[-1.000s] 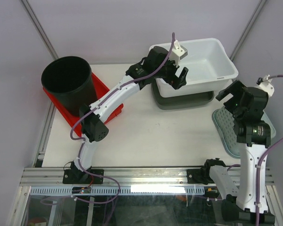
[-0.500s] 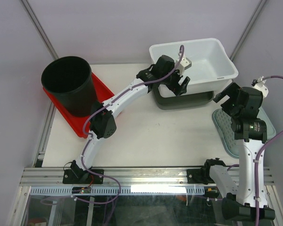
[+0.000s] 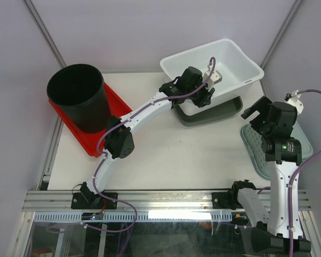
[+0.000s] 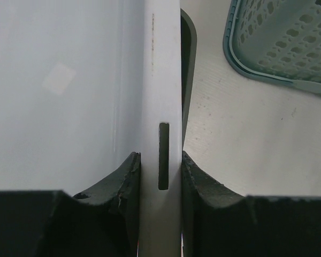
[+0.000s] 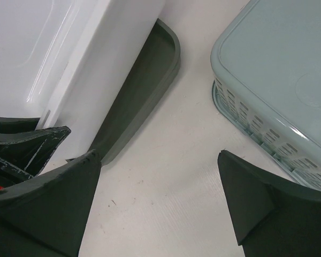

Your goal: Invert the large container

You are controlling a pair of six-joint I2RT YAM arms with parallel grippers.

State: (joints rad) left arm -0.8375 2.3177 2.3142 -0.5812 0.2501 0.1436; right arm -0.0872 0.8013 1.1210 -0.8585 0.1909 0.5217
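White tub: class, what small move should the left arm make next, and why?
Probably lift the gripped rim higher while rolling the wrist, to tip the tub over. The left gripper is shut on the tub's near rim; the tub sits tilted on the dark tray, far from upside down. The right gripper is open and apart from it.

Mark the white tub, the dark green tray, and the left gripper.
white tub (image 3: 232,67), top view, inner floor.
dark green tray (image 3: 219,113), top view, near rim.
left gripper (image 4: 160,160), left wrist view, midway between fingertips, clamped on the tub's rim.
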